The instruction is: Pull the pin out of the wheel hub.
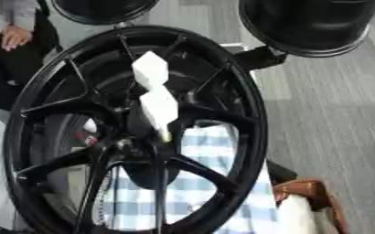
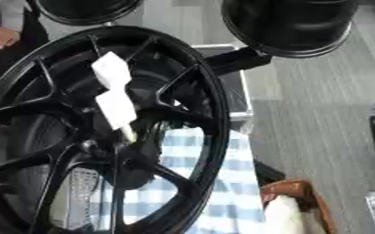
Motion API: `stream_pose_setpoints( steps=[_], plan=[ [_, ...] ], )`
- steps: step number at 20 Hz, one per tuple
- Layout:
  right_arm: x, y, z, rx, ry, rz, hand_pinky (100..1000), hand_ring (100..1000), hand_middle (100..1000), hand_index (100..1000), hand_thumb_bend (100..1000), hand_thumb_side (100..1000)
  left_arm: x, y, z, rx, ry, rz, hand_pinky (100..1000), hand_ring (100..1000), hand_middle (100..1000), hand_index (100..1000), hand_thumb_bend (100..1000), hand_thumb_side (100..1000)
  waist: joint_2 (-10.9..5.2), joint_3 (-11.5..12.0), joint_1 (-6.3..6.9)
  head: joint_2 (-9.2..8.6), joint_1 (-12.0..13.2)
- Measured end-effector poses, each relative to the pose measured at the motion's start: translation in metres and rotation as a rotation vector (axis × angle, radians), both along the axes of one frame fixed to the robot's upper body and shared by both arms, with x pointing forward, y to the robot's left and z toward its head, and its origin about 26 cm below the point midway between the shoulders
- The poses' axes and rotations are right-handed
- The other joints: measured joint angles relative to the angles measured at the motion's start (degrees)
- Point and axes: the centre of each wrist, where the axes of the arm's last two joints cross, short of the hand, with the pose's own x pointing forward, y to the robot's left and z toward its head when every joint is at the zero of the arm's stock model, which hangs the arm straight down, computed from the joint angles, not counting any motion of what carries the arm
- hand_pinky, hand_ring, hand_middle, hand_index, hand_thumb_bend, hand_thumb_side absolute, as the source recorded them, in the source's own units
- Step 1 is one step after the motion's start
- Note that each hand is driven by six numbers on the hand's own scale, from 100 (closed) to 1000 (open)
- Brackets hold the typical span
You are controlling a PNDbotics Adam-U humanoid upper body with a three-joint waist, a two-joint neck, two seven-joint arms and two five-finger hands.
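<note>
A: Item one, largest?
B: Black wheel hub [image 1: 135, 132], standing on edge, filling the view.
A: The pin?
B: White pin [image 1: 155, 93], projecting from the hub centre, long axis running toward 11 o'clock.
A: Hands?
B: Neither is showing; fingers' state and nearer arm — cannot tell.

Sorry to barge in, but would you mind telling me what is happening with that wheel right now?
A black spoked wheel stands upright in front of the robot's head camera, filling most of the view. A white pin made of two blocky pieces sticks out from the hub, so it has not been pulled free yet. Neither robot hand shows in either view, so nothing is gripping the pin at this moment. Blue-and-white checked cloth shows through the spokes behind the wheel.
</note>
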Motion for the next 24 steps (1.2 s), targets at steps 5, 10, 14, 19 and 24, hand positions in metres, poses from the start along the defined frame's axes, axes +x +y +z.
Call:
stream_pose_setpoints(
  steps=[5, 10, 14, 19, 24],
  plan=[
    [0.001, 0.002, 0.000, 0.007, -0.004, -0.001, 710, 521, 427, 748, 100, 610, 0.002, 0.015, -0.025, 0.027, 0.068, 0.039, 800, 718, 639, 848, 100, 223, 0.62, -0.2, -0.60, -0.17, 0.2],
    [0.001, 0.003, 0.000, 0.013, -0.007, -0.001, 711, 521, 427, 748, 100, 607, 0.002, 0.011, -0.042, 0.188, 0.238, -0.052, 973, 884, 826, 956, 103, 456, 0.88, -0.3, -0.98, -0.50, 0.4],
    [0.001, 0.003, 0.000, 0.013, -0.007, -0.001, 711, 521, 427, 748, 100, 608, 0.001, 0.007, -0.045, 0.265, 0.291, -0.091, 971, 889, 836, 966, 136, 496, 0.87, -0.2, -1.03, -0.49, 0.5],
    [0.001, 0.003, 0.000, 0.013, -0.007, -0.001, 710, 521, 427, 749, 100, 608, 0.001, 0.008, -0.044, 0.285, 0.300, -0.093, 955, 878, 811, 939, 107, 404, 0.76, 0.0, -0.91, -0.43, 0.6],
    [0.001, 0.003, 0.000, 0.013, -0.007, -0.002, 709, 521, 427, 748, 100, 607, 0.001, 0.009, -0.047, 0.269, 0.298, -0.081, 914, 848, 784, 915, 100, 635, 0.56, 0.0, -0.85, -0.38, 0.8]
  ],
)
